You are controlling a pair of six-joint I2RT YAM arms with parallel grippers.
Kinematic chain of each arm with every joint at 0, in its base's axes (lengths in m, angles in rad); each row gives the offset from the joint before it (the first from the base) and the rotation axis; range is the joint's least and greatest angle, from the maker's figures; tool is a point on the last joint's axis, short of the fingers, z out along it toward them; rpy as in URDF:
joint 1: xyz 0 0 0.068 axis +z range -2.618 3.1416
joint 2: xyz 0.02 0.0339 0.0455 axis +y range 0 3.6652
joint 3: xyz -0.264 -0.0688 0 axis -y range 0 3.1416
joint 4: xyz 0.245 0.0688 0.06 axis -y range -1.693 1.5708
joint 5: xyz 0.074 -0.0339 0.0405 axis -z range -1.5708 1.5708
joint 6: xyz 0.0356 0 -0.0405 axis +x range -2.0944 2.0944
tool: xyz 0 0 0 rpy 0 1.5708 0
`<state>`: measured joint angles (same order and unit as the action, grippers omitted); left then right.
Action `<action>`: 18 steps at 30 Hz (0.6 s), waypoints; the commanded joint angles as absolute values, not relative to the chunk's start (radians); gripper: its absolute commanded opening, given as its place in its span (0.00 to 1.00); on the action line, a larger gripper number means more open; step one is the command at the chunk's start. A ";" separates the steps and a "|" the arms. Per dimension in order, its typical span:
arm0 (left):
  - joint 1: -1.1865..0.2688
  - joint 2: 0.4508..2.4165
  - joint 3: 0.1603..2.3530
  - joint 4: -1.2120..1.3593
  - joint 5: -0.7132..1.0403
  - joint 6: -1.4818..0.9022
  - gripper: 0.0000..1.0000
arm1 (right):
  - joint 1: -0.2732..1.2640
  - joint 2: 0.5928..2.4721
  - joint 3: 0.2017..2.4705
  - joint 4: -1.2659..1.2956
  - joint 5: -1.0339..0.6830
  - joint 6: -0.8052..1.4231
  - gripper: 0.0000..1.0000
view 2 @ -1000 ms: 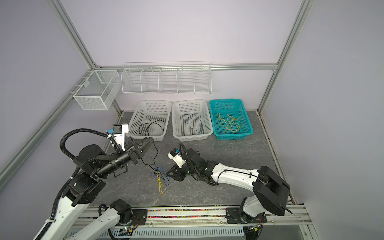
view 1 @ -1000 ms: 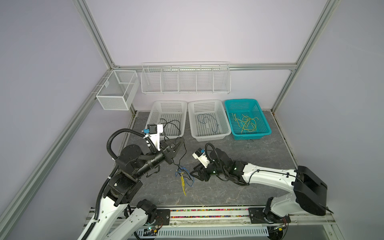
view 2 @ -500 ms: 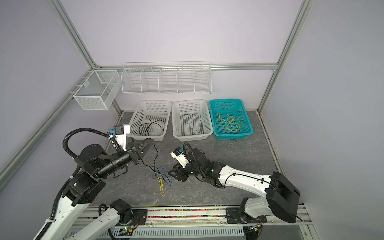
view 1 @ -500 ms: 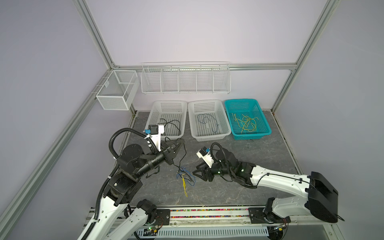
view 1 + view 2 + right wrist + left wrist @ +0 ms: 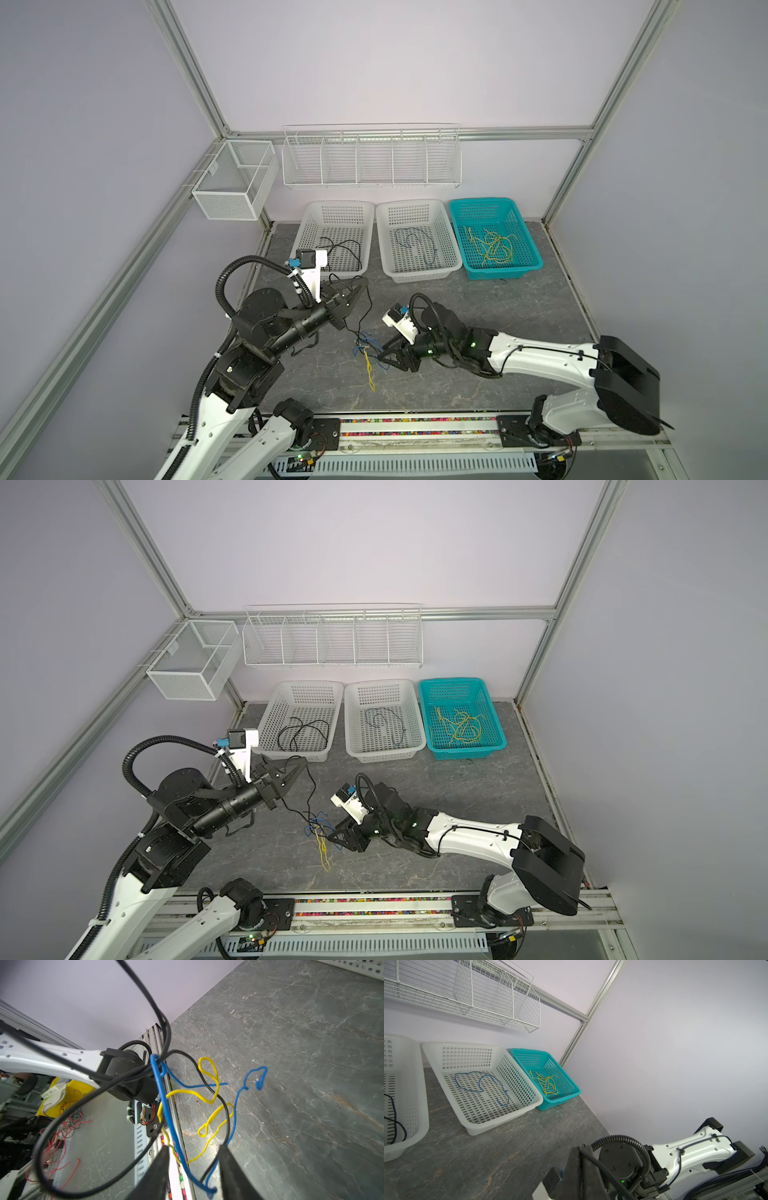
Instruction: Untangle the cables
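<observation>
Blue cable [image 5: 163,1093] between half-open right fingers [image 5: 230,1167]

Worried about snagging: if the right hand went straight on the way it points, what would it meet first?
The tangled cables: blue and black strands lie between the right hand's fingers, the rest of the knot just ahead; exact depth unclear.

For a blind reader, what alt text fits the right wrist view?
Blue, yellow and black cables tangle over a grey table, some strands passing between the open fingers of the right hand. The black cable runs out of frame, and the left arm shows behind.
</observation>
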<state>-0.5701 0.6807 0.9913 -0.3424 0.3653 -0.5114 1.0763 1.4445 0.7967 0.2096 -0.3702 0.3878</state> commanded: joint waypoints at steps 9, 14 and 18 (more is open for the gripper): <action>-0.569 0.670 1.205 -0.552 0.186 -0.391 0.00 | 1.044 1.443 0.713 0.188 -0.190 0.446 0.07; -0.569 0.690 1.316 -0.641 0.091 -0.355 0.00 | 0.994 1.445 0.638 0.201 -0.188 0.483 0.07; -0.569 0.715 1.372 -0.680 0.037 -0.330 0.00 | 0.961 1.434 0.590 0.212 -0.168 0.505 0.07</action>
<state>-0.5697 0.6933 1.3334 -0.6197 0.1120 -0.3748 0.9775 1.4586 0.6216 0.2066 -0.1978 0.4690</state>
